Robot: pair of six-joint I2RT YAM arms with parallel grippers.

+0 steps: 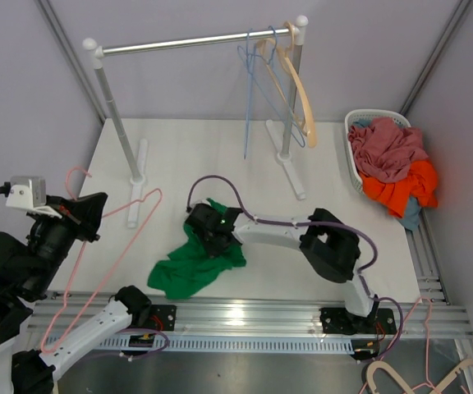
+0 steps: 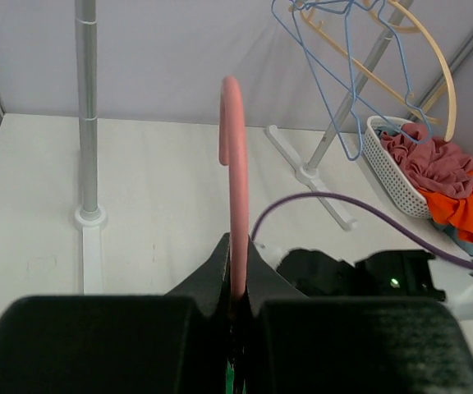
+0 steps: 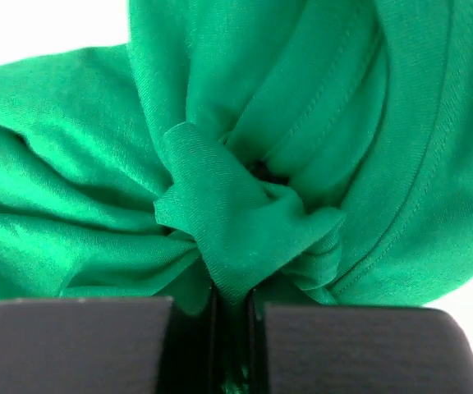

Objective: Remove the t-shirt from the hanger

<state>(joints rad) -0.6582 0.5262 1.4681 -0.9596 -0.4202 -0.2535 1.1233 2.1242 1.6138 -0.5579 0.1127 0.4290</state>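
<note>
Left claw (image 2: 236,250) grips hanger (image 2: 237,172) — right claw (image 3: 231,297) pinches t-shirt (image 3: 253,139).

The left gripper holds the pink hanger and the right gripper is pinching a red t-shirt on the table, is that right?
No. The t-shirt the right gripper pinches is green, not red; the right wrist view shows it. The left gripper does hold the pink hanger, and the t-shirt lies on the table.

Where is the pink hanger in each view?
Top external: pink hanger at left, running from the left gripper toward the near edge.
Left wrist: centre, hook upright between the fingers.
Right wrist: not in it; only the green t-shirt.
Shared landmark: white laundry basket, right side, top and left wrist.
</note>
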